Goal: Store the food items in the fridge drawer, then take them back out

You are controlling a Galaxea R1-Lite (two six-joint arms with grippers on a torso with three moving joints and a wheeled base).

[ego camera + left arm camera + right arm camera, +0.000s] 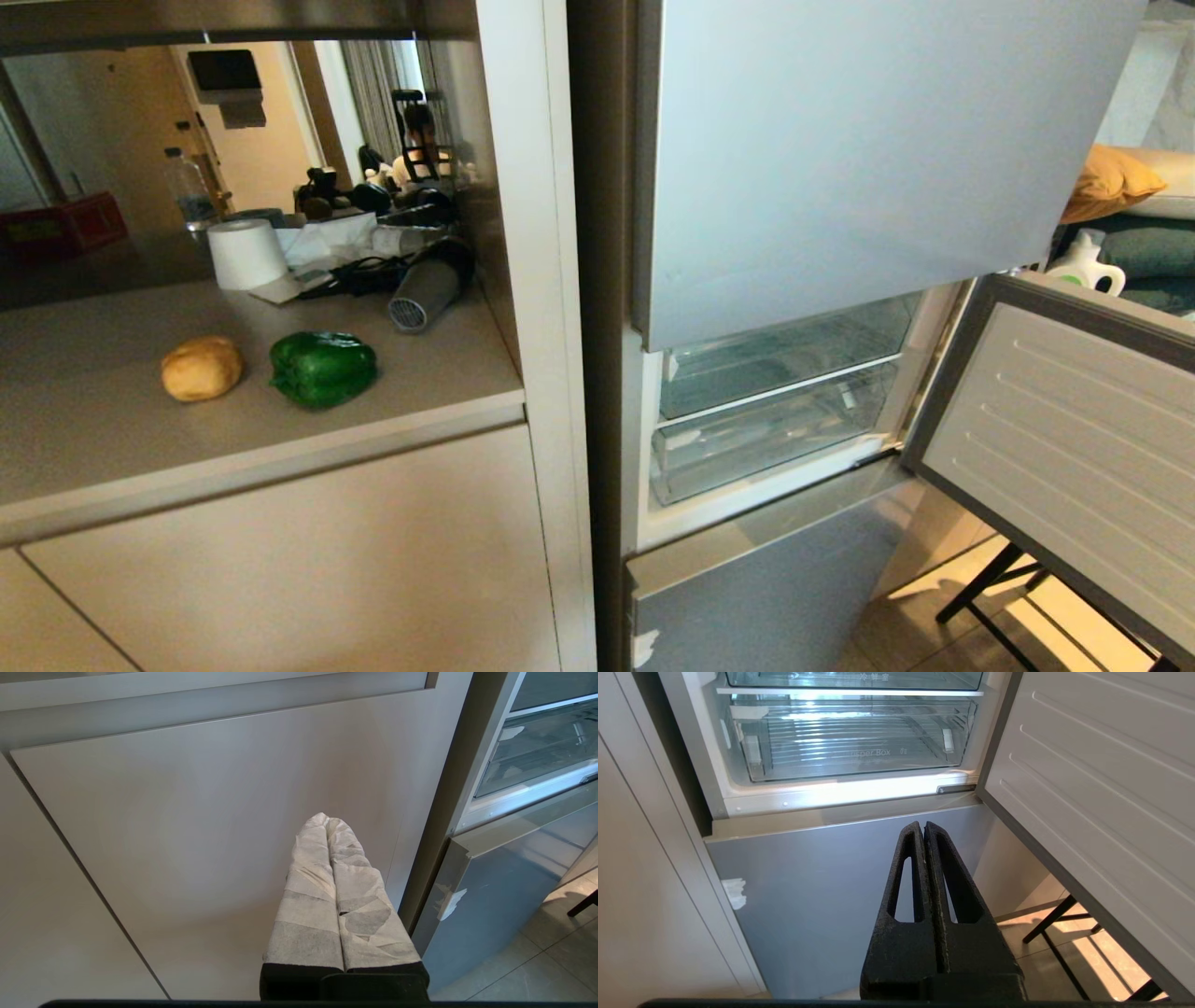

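Beige cabinets (308,551), sunlit tiled floor (943,644)

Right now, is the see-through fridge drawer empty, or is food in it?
Empty. The fridge drawer shows only its ribbed bottom; the potato and bell pepper sit on the counter.

Right wrist view: the clear front wall of the fridge drawer (859,753) carries faint moulded lettering, legible in part as "…sper Box", with one small character after it that cannot be read. The compartment front above it (873,677) shows a short row of Chinese characters, reading about "冷鲜室". No other text is legible in any view.
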